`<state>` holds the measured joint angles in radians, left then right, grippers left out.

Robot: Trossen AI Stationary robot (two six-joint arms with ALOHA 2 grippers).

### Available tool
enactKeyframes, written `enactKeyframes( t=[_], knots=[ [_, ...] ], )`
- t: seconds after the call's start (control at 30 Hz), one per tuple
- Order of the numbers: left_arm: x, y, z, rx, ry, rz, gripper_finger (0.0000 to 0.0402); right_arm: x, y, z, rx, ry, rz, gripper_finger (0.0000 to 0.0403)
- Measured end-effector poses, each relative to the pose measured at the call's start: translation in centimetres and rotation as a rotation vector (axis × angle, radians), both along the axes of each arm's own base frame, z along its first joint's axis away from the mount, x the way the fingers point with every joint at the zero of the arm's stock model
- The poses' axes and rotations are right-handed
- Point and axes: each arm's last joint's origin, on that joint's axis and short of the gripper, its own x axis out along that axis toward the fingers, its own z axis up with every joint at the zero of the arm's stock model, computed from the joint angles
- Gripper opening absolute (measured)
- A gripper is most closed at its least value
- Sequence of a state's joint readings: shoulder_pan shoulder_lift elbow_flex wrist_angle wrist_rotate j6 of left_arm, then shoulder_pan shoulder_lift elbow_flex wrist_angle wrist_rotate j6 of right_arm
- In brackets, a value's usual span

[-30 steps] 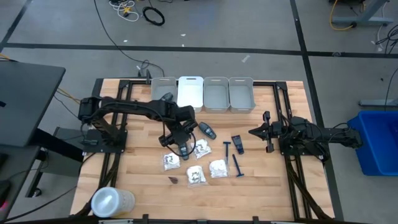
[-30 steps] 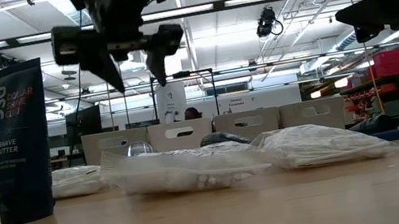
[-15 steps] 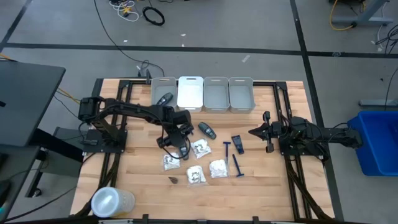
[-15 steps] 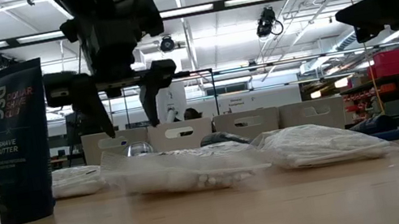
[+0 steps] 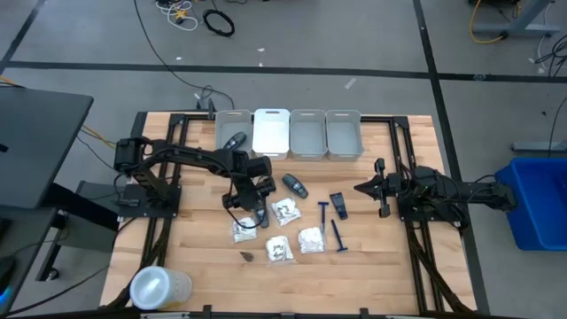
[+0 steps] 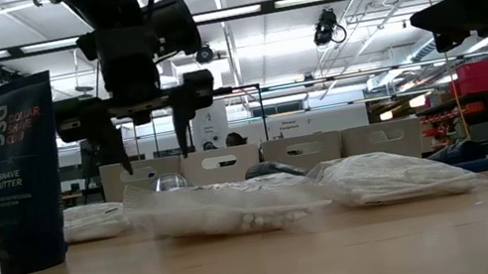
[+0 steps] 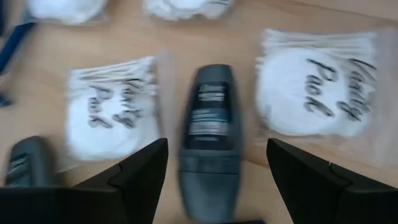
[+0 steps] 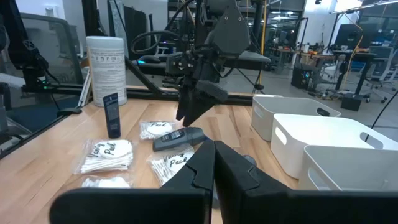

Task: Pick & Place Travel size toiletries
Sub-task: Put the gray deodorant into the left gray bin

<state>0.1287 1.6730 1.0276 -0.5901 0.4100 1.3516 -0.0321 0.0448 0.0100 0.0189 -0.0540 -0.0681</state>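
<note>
High view: left gripper (image 5: 251,206) hovering, fingers apart, over dark oval case (image 5: 261,215) at table centre; packets (image 5: 285,211) crowding at 3 and 9 o'clock.

Left wrist view: case (image 7: 206,127) lying between jaws; likely snagging packet (image 7: 109,107) edge.

Right wrist view: right gripper (image 8: 213,163) idling, fingers together.

Wrist view: dark case (image 7: 208,140) blurred, end cropped.

pale wood-grain surface (image 5: 195,257); dark grey oval case (image 7: 208,134) with a pale label; white packets (image 7: 314,99) with black script; blue razors (image 5: 337,236); one white bin (image 5: 271,133) among grey bins (image 5: 307,135).
</note>
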Motion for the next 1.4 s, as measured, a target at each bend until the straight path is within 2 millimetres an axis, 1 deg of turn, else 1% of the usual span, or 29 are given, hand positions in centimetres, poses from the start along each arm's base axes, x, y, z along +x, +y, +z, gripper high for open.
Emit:
enactKeyframes(
  t=[0.07,0.4,0.77,0.9,1.1,1.4],
  knots=[
    [0.4,0.0,-0.3,0.000,-0.014,-0.013,0.0279,0.0,0.0,0.0,0.000,0.000,0.000,0.0014],
    [0.8,0.6,-2.1,-0.003,0.034,-0.001,0.0279,0.0,0.0,0.0,0.000,0.000,0.000,0.0014],
    [1.0,1.6,-2.1,-0.022,0.002,0.022,0.0279,0.0,0.0,0.0,0.000,0.001,0.000,0.0014],
    [0.9,1.7,-3.0,-0.045,0.041,0.028,0.0279,0.0,0.0,0.0,0.000,0.001,0.000,0.0014],
    [1.4,1.9,-4.4,-0.062,0.068,0.027,0.0279,0.0,0.0,0.0,0.000,-0.001,0.001,0.0014],
    [1.3,2.0,-4.5,-0.068,0.083,0.042,0.0279,0.0,0.0,0.0,0.000,0.002,-0.001,0.0014]
  ],
)
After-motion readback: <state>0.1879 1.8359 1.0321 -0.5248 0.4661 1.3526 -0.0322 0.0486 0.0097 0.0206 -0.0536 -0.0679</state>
